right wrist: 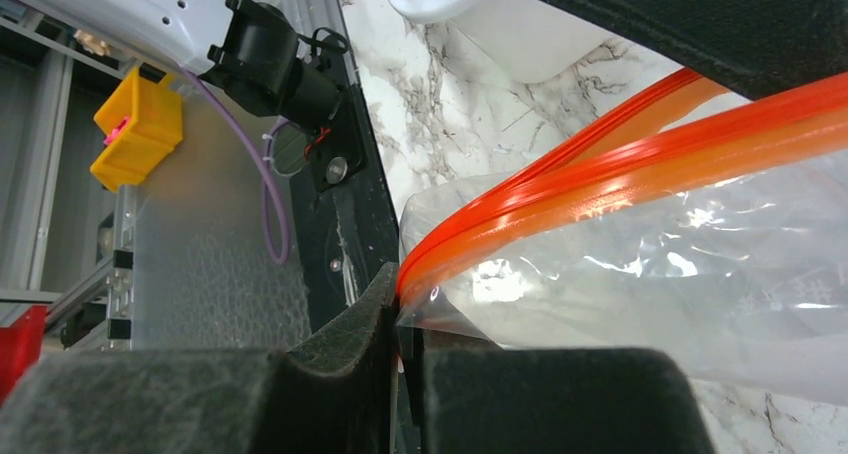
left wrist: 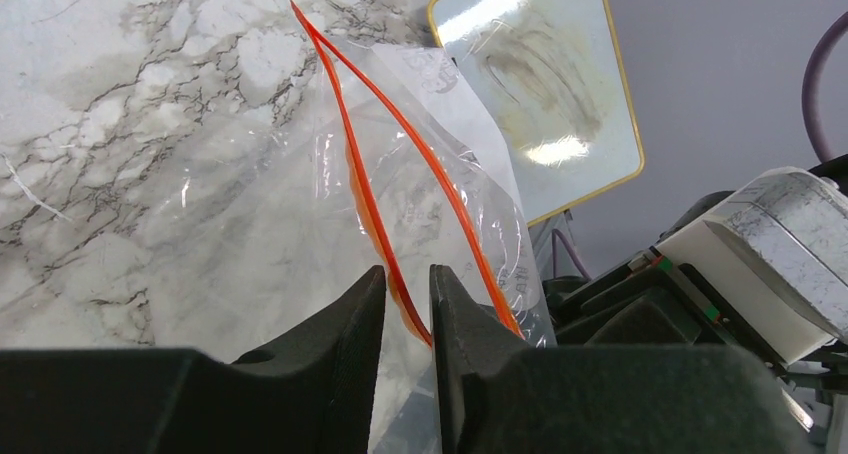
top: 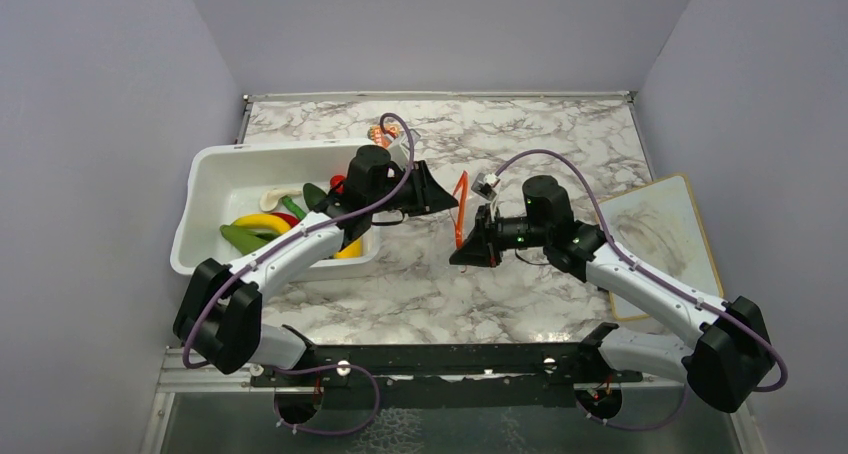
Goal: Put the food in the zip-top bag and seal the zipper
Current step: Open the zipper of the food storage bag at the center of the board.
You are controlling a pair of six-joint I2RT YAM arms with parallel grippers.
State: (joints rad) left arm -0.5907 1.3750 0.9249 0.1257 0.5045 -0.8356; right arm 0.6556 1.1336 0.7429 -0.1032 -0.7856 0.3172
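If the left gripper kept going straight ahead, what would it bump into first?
Probably the zip-top bag: its orange zipper runs between the left gripper's jaws. Behind it sits the right gripper, though depth is hard to judge.

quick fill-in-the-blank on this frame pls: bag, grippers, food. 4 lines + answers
1. The right gripper is shut on one end of the bag's orange-red ___.
2. The zip-top bag has its mouth ___, the two strips apart.
3. The food lies in the white ___.
4. The left gripper has ___ of the two strips between its narrowly parted jaws.
Missing words: zipper; open; tub; one.
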